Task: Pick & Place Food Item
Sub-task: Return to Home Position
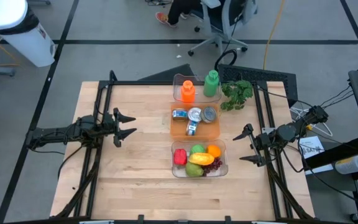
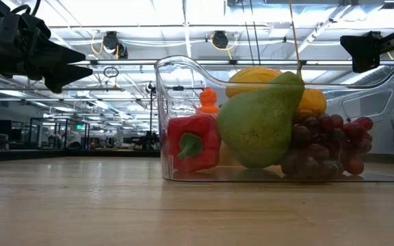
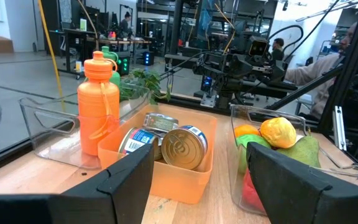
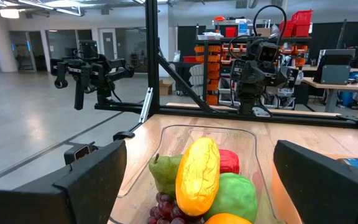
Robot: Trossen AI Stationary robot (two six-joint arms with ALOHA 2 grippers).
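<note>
Fingers (image 3: 120, 186) of both grippers stood spread and empty: the left gripper (image 1: 132, 125) hung well left of the bin (image 2: 169, 89), the right gripper (image 1: 240, 148) near its right side. Inside the bin lay the mango (image 4: 197, 174), pear (image 2: 258, 126) and grapes (image 2: 327, 147), with a pepper (image 2: 191, 143) and an orange (image 1: 214, 150).

The wooden bench (image 1: 135, 155) carried three bins in a close line down its middle: a far clear bin (image 1: 176, 84), an orange bin (image 1: 174, 130), then a near clear bin (image 1: 225, 163). Leafy greens (image 1: 237, 94) lay just beside the far one.
</note>
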